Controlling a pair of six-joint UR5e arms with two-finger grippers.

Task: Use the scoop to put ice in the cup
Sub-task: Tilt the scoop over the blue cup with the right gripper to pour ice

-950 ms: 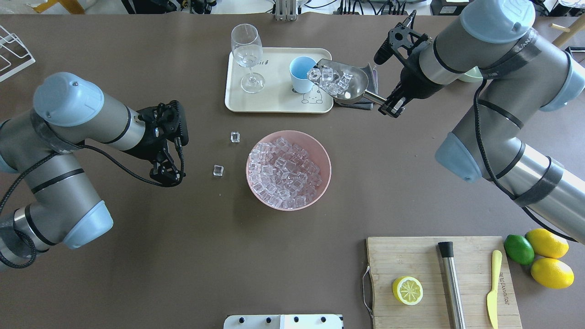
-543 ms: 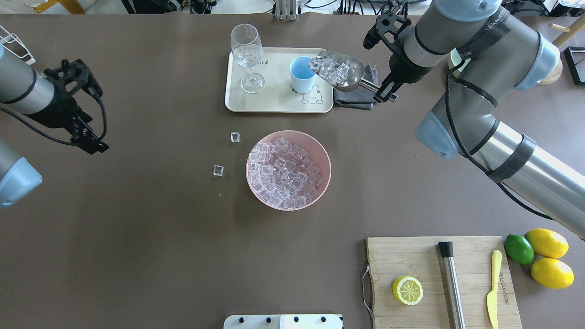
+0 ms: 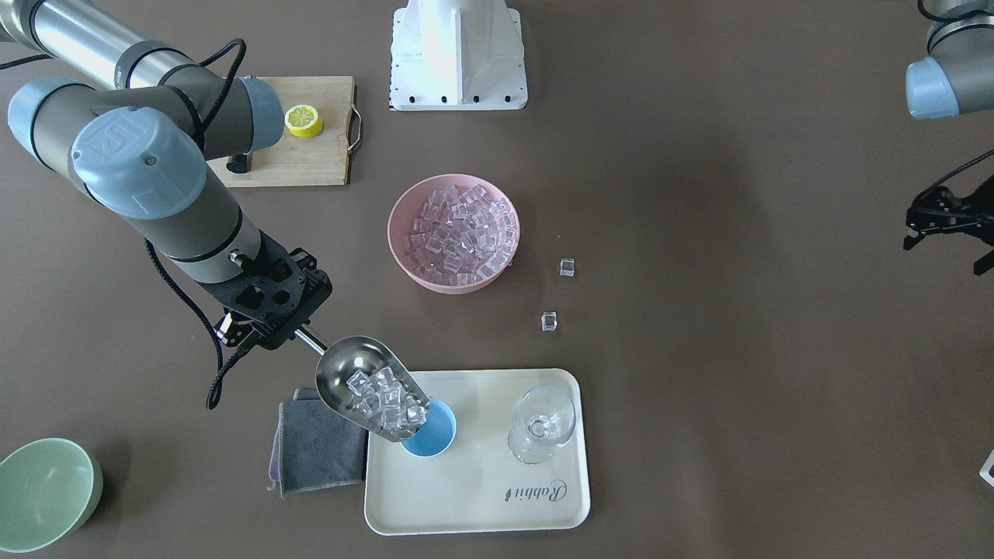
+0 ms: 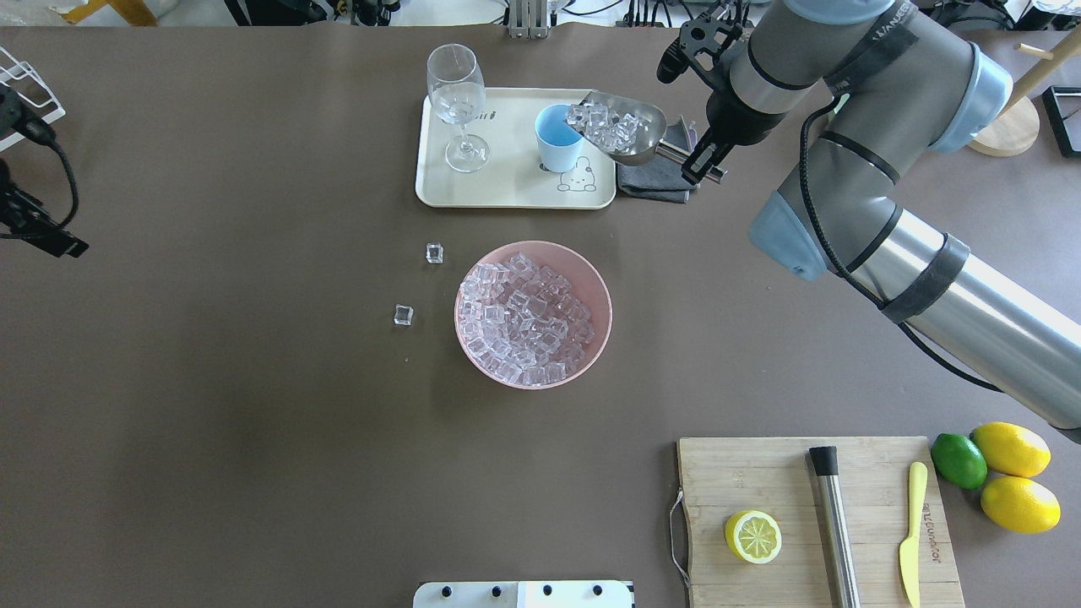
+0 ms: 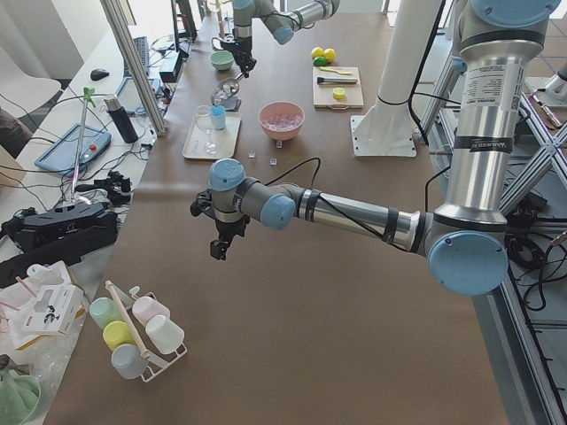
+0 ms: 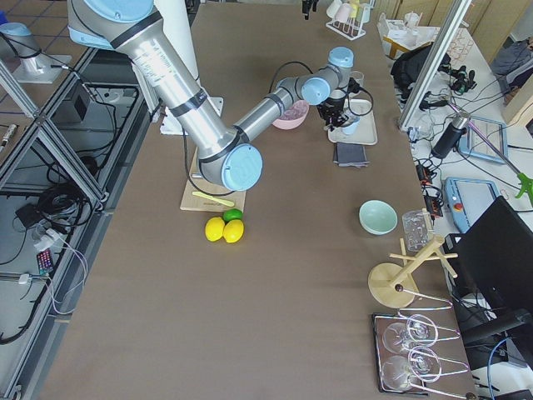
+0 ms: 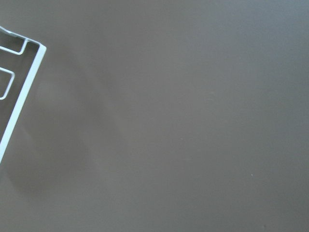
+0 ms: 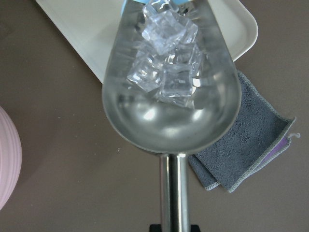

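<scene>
Item: right gripper point(image 3: 289, 330), closed tight on the short handle of the scoop point(image 3: 365, 380). Over the last second the wrist has stayed nearly still. The trough is tipped, with its mouth pointing down and away from the gripper.

Item: ice point(image 8: 166, 63), in the scoop. The cubes have left the back wall nearest the gripper and are bunched at the far lip. None is seen falling.

Item: cup point(image 4: 557, 139), upright and unmoved, directly under the scoop's far lip. The exposed part of its interior is plain blue, with no cube visible. Judgement: the pour has begun but nothing has landed yet. A little more tilt should drop the cubes in. The bunch looks about as wide as the cup's mouth, so a spill is possible.

Item: grey cloth point(image 3: 318, 446), below the handle.

Item: cream tray point(image 3: 481, 497), which carries the cup.

Item: wine glass point(image 3: 541, 425), on the tray beyond the cup.

Item: pink bowl point(image 3: 390, 225), off to the gripper's side and heaped with ice.

Item: loose cubes point(image 3: 550, 321), two of them on the table past the bowl.

Item: left gripper point(image 5: 220, 246), the farthest item, has drawn back to the table's end. Whether it is open or closed cannot be told.
</scene>
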